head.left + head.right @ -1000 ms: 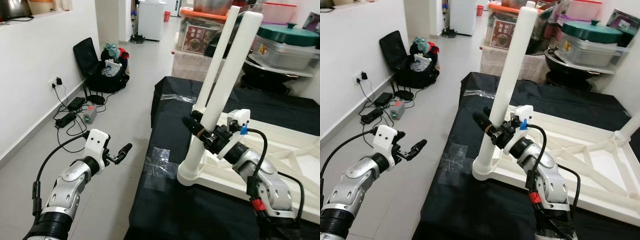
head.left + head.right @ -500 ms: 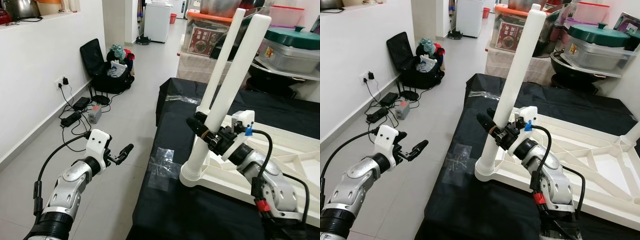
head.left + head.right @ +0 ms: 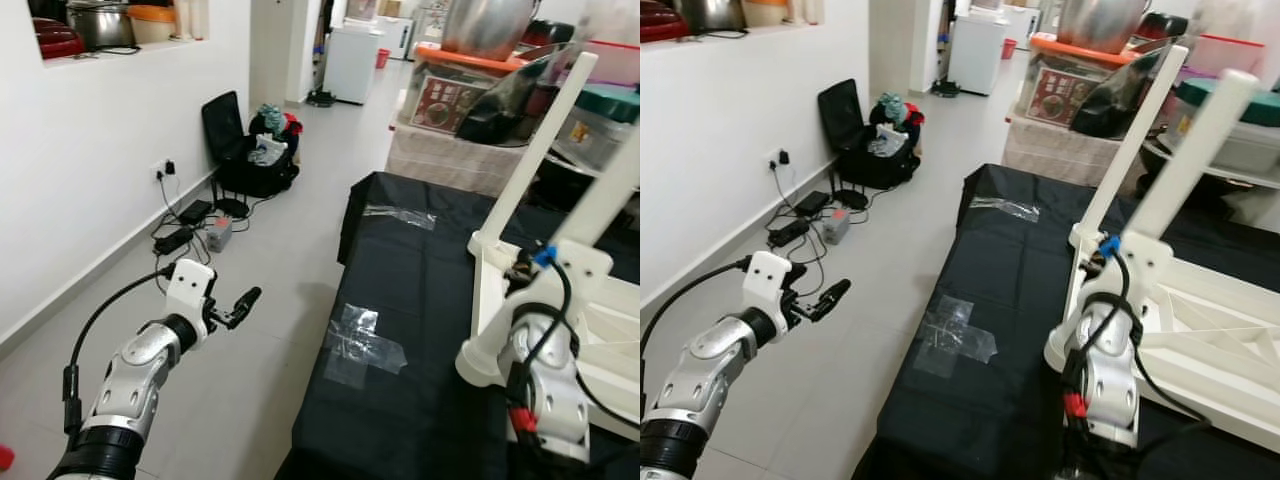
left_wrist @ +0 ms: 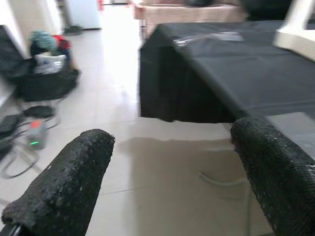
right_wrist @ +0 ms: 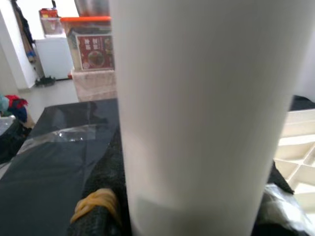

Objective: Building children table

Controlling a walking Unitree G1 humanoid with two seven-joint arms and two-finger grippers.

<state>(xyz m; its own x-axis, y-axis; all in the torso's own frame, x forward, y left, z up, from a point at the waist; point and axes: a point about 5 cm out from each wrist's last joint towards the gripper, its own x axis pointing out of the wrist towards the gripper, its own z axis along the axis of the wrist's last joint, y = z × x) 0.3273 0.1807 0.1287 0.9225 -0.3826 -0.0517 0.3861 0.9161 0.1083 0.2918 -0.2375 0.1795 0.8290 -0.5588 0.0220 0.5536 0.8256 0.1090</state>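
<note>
1. White plastic: the leg [image 3: 1185,150] I hold stands up from a corner of the upturned child's table [image 3: 1210,340], which lies on the black-draped tabletop [image 3: 1010,300].
2. My right pincer [image 5: 197,216] is clenched around that leg low down, near its socket; the wrist view shows the tube pressed between my black fingers [image 5: 101,196].
3. My left pincer [image 3: 235,305] hangs released and holds nothing, out over the floor [image 3: 260,290], well apart from the tabletop.
4. To do this step well, I judge I should keep the leg square to the frame, press or turn it straight into its socket, and not lever it sideways.
5. A second leg [image 3: 1130,140] stands just beside mine, so I should keep my wrist off it.
6. Beyond the tabletop, an orange-lidded bin [image 3: 455,95] carries a steel pot [image 3: 485,25].
7. A green-lidded tub [image 3: 1255,125] sits near it; I cannot tell their contents.
8. An open black bag [image 3: 250,150] of clothes lies on the floor by the wall.
</note>
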